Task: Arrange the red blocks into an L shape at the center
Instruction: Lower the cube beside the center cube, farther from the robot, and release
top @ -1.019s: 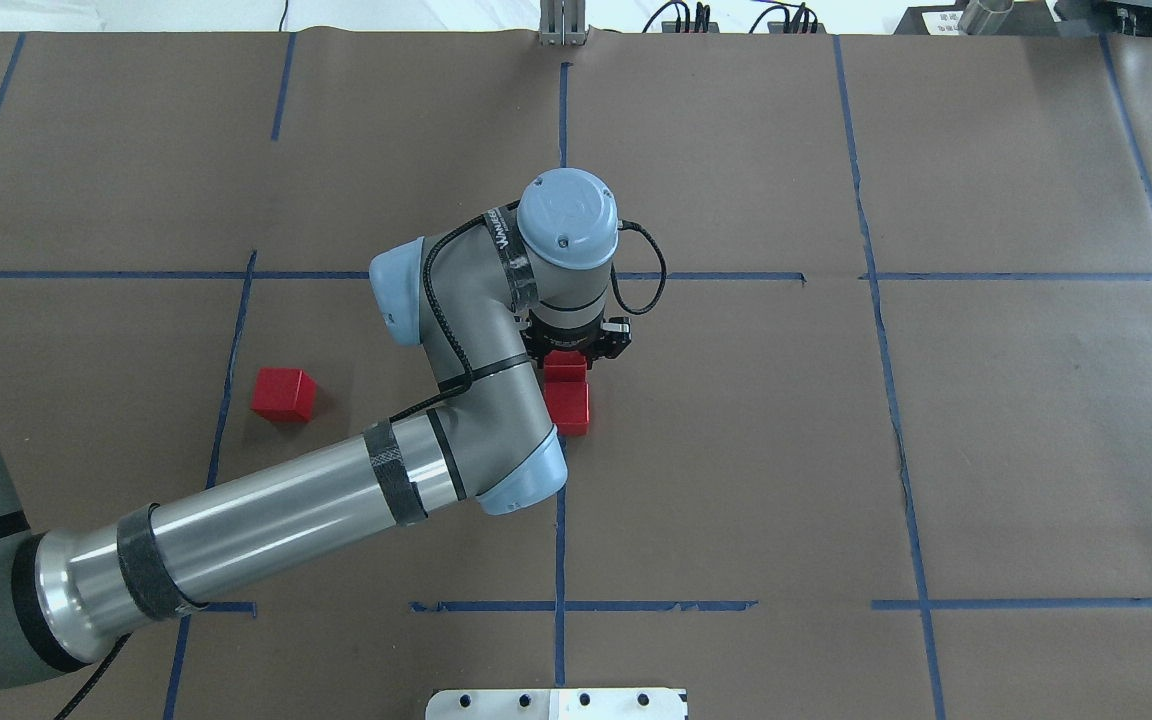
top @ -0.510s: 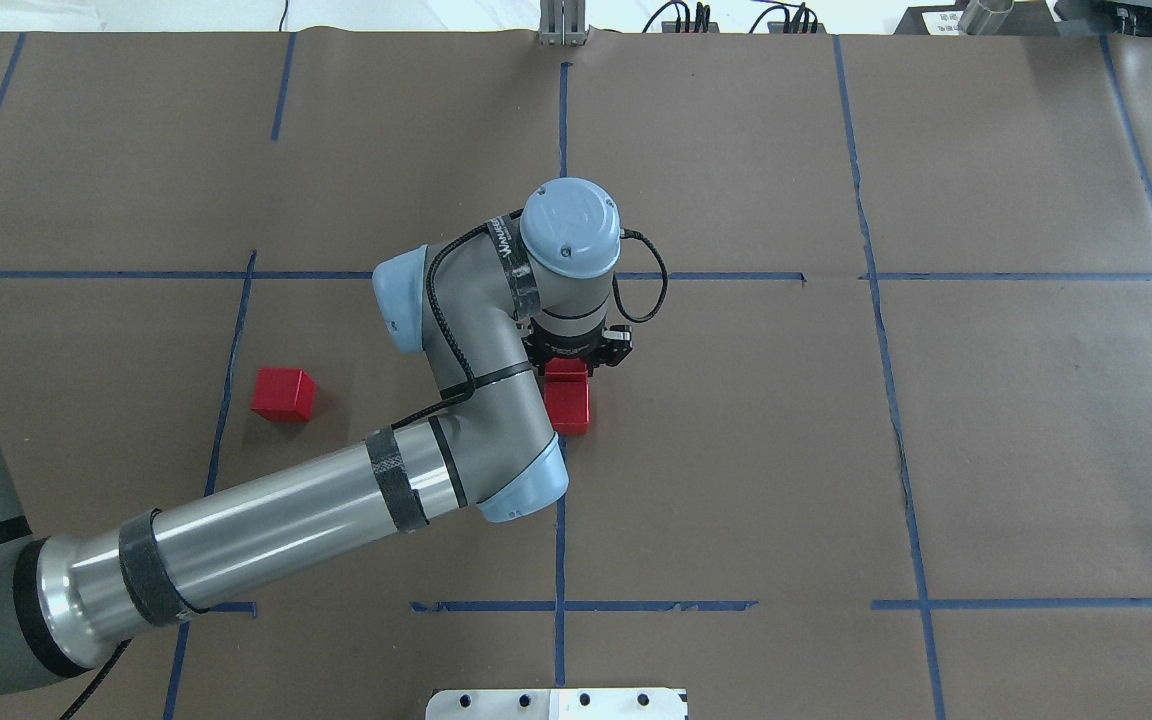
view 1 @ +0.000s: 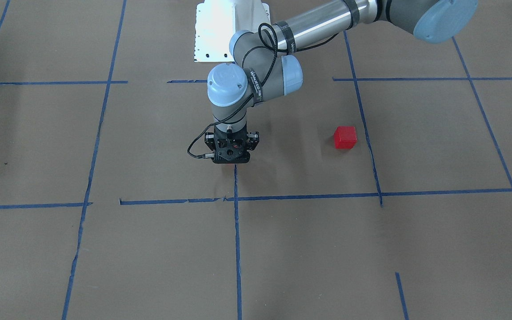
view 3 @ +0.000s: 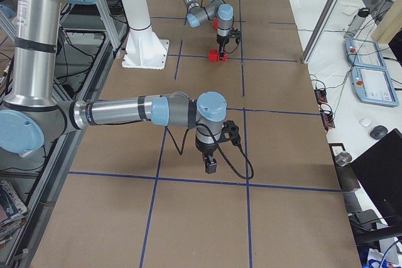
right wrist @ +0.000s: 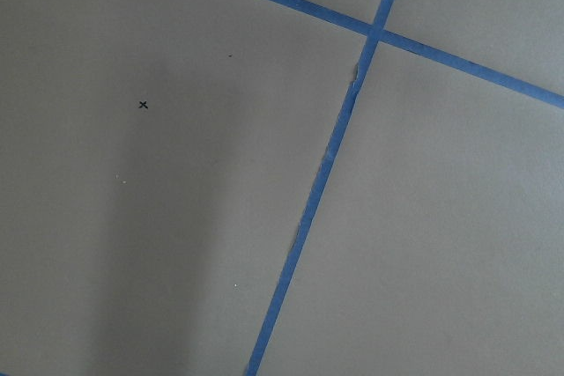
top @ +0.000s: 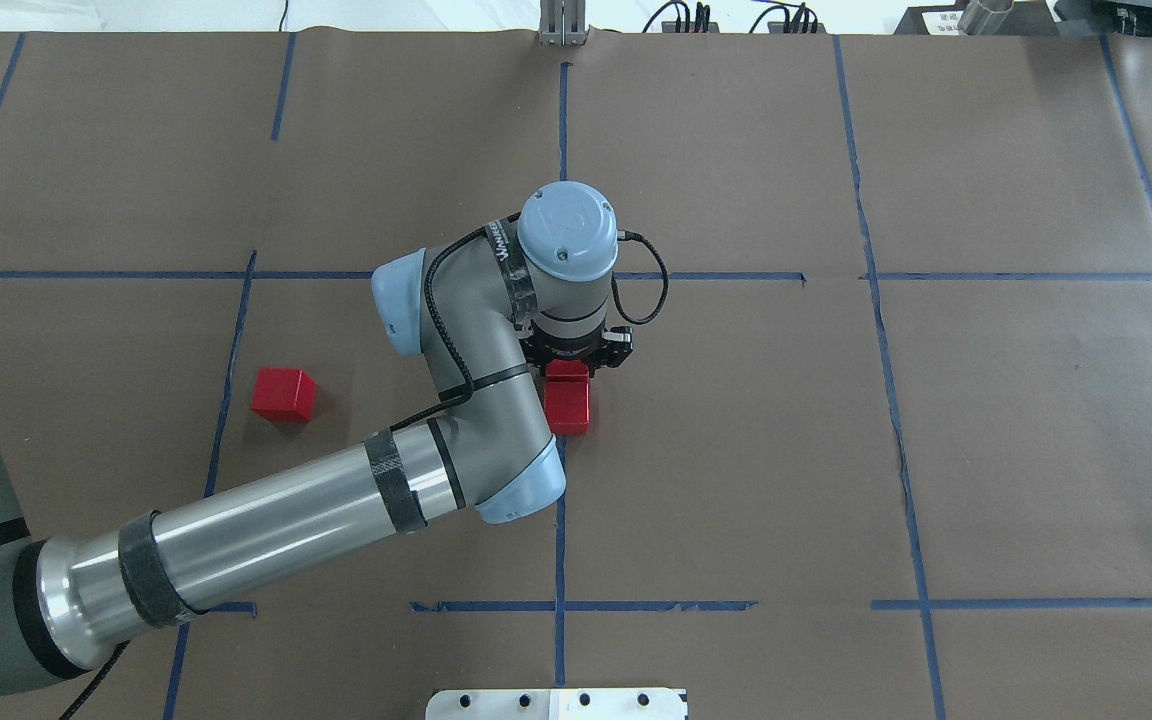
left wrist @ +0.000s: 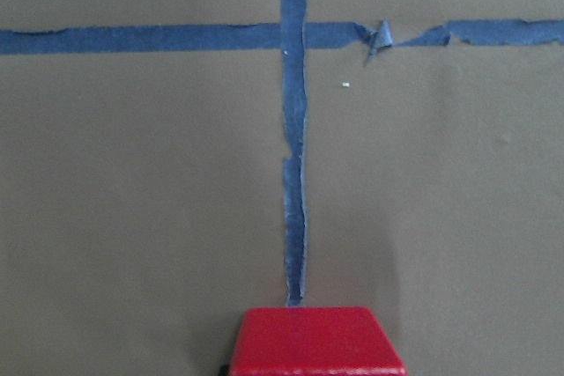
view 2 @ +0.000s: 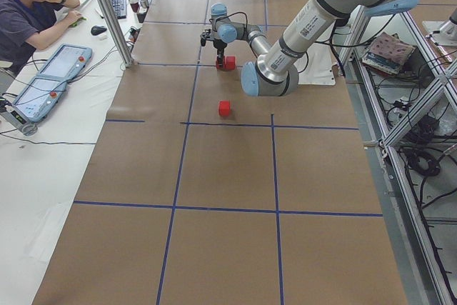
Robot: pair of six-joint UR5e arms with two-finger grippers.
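My left gripper [top: 572,358] points straight down at the table's center and is shut on a red block [top: 567,371], low over the paper. That block fills the bottom edge of the left wrist view [left wrist: 315,341]. A second red block [top: 568,408] lies right against it on the near side, partly under my left forearm. The third red block [top: 283,394] lies apart to the left and also shows in the front view [view 1: 345,137]. In the front view the left gripper [view 1: 230,155] hides the two center blocks. My right gripper [view 3: 211,167] shows only in the right side view, so I cannot tell whether it is open or shut.
Brown paper with a blue tape grid [top: 560,150] covers the table. A white mounting plate [top: 556,704] sits at the near edge. My left forearm [top: 316,510] slants over the near-left area. An operator [view 2: 28,5] sits at a side desk with tablets.
My left wrist has hardly moved, and the block in it is still up against the second one. The lone block on the left has not moved.
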